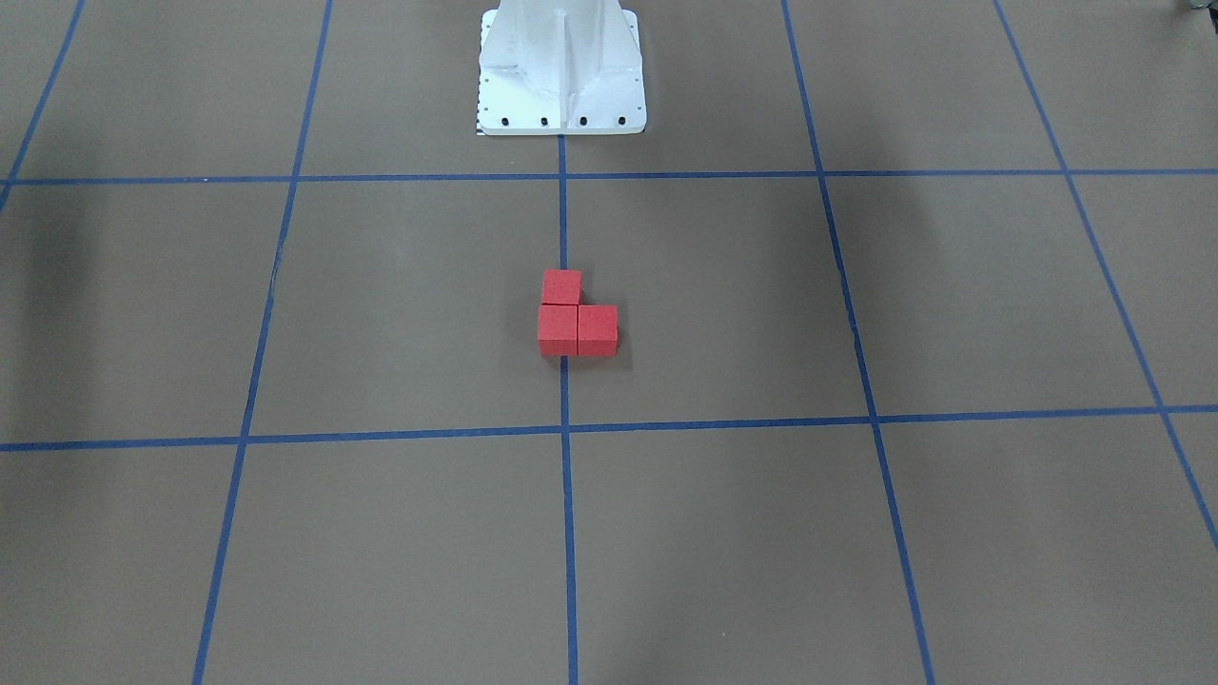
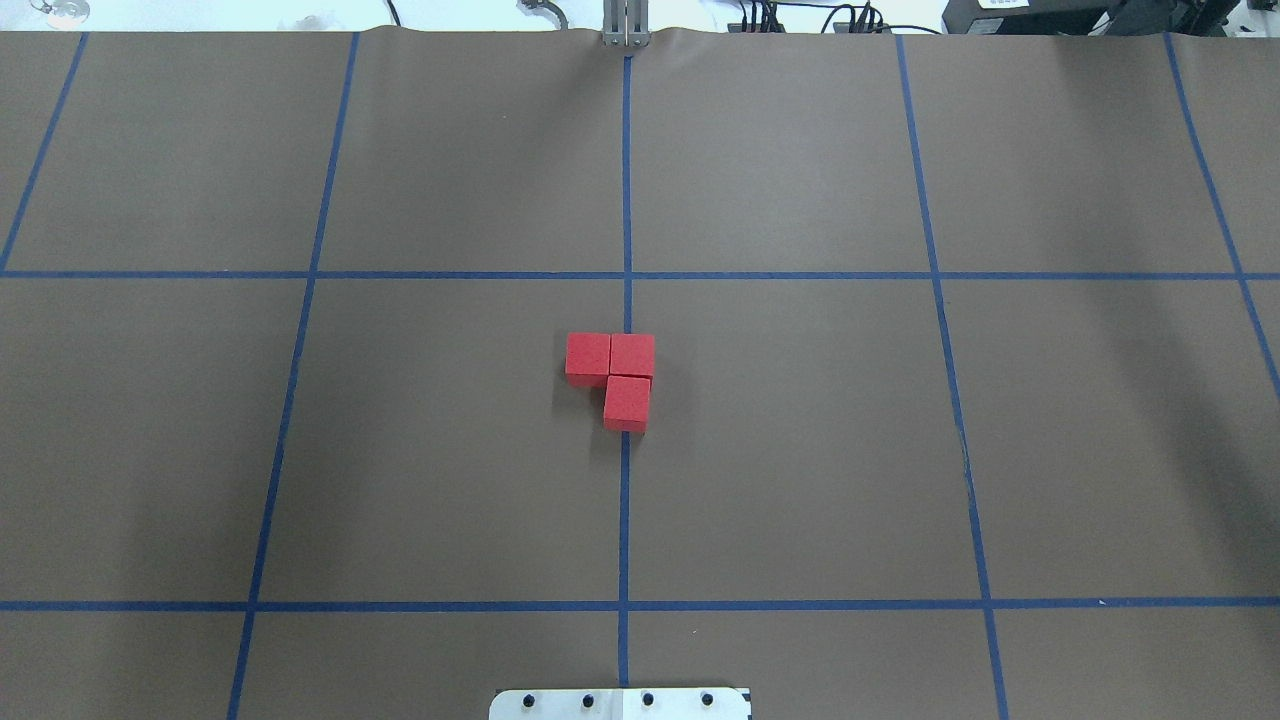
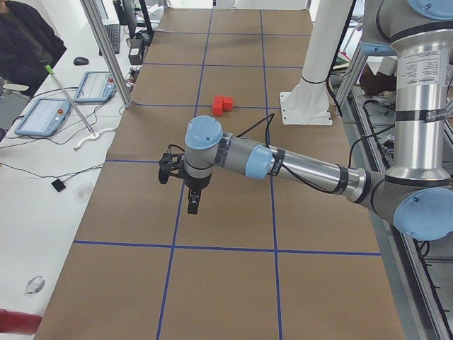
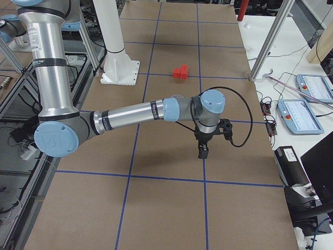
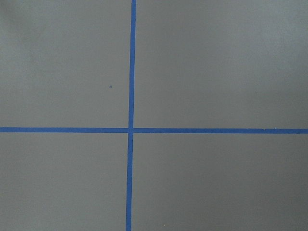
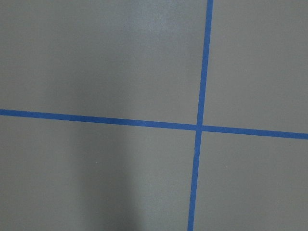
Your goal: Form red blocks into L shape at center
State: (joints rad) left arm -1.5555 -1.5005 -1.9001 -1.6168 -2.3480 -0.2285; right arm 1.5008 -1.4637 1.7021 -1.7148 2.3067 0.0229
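Observation:
Three red blocks sit touching in an L at the table's middle, on the blue centre line. In the front-facing view one block (image 1: 561, 286) lies behind a pair (image 1: 558, 329) (image 1: 598, 329). In the overhead view the pair (image 2: 587, 358) (image 2: 632, 355) lies beyond the single one (image 2: 627, 402). They also show in both side views (image 3: 223, 105) (image 4: 180, 72). My left gripper (image 3: 192, 204) hangs over the table far from the blocks, near its left end. My right gripper (image 4: 203, 151) hangs near the right end. I cannot tell whether either is open or shut. Both wrist views show only brown paper and blue tape.
The white robot pedestal (image 1: 561, 76) stands behind the blocks, and also shows in the left side view (image 3: 308, 99). White side benches with teach pendants (image 3: 42, 115) (image 4: 302, 115) and metal posts (image 3: 106, 49) line the table's long side opposite the pedestal. A person (image 3: 25, 39) sits beyond that side.

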